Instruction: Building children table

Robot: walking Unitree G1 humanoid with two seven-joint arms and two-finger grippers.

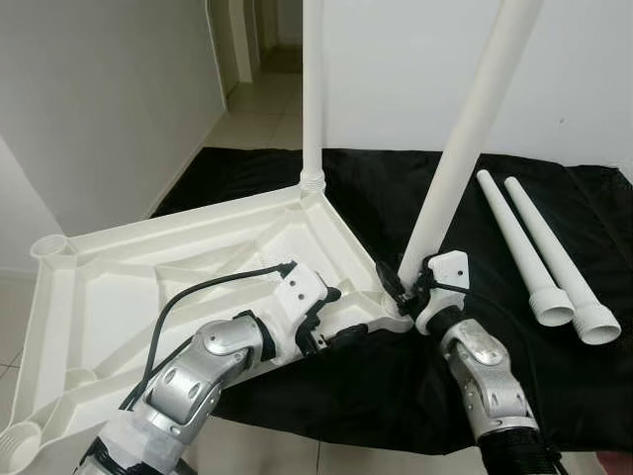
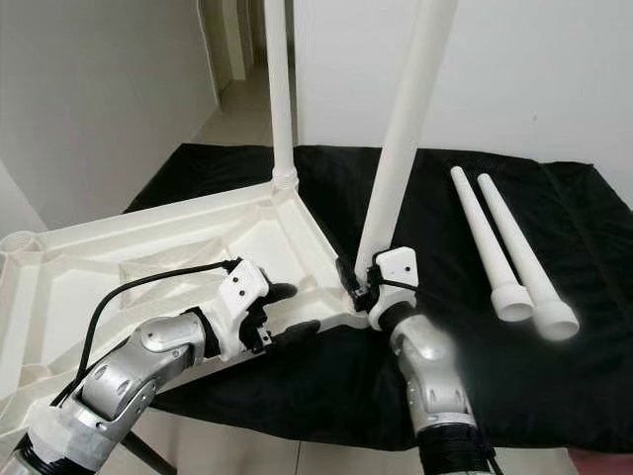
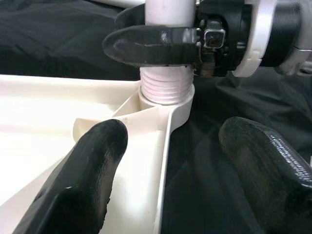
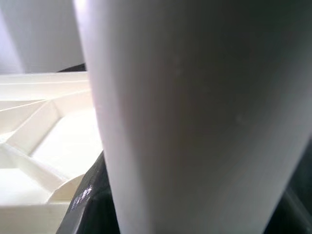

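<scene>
White plastic tabletop (image 1: 178, 267) lies upside down, partly over a black cloth (image 1: 376, 386), ribs facing up. One leg (image 1: 313, 89) already stands upright in the far corner socket. A second leg (image 1: 465, 148), upright, has its threaded end seated at the near corner socket (image 3: 165, 100); the right tool (image 1: 407, 287) is clamped around it just above the thread. The left tool (image 1: 331, 317) rests at the tabletop's near edge beside that socket, its fingers (image 3: 92, 165) spread apart with the rim between them, gripping nothing. Two spare legs (image 1: 539, 247) lie side by side on the cloth, well apart to the right.

Doing the step well, as a judgement: the leg looks square to the socket, and it should be kept so while turning, or the thread may cross. The left tool would best close on the rim to keep the tabletop from rotating with the leg. Several thread turns are exposed in the left wrist view, so seating appears incomplete.

Hard to make out: the tops of both standing legs are cut off. The right wrist view is taken up by blurred leg surface. Whether the threads are truly engaged cannot be told. The tabletop's near-left corner runs out of frame.
</scene>
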